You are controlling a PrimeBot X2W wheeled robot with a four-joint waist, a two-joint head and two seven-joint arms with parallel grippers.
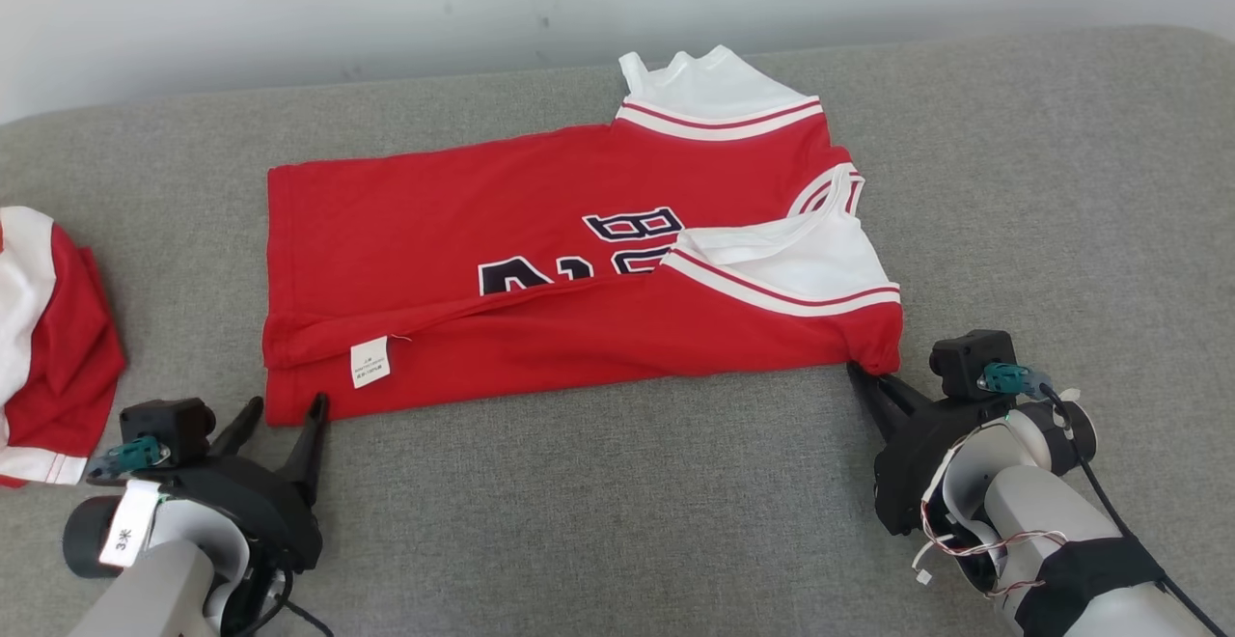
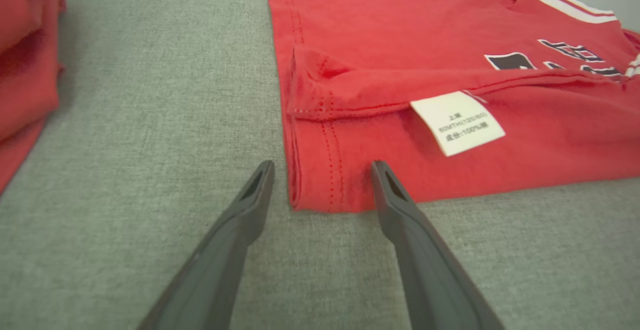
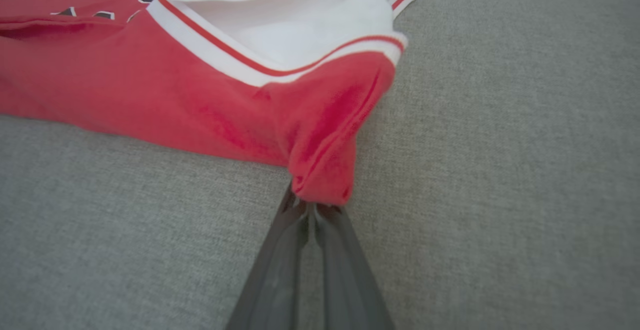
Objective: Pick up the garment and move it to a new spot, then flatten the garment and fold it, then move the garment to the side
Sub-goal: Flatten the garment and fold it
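While left tool [image 1: 288,405] gapes low, right tool [image 1: 862,373] pinches garment [image 1: 463,222] corner.

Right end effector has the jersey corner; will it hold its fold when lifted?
Likely floppy: the jersey bunches where the right end effector pinches it. Probably light, thin cloth. The fold may sag open unless the open left end effector grips too.

A fold [image 1: 579,333] half hides the lettering [image 1: 632,225] on the jersey [image 1: 405,232]; the left edge crops another garment [image 1: 68,338].
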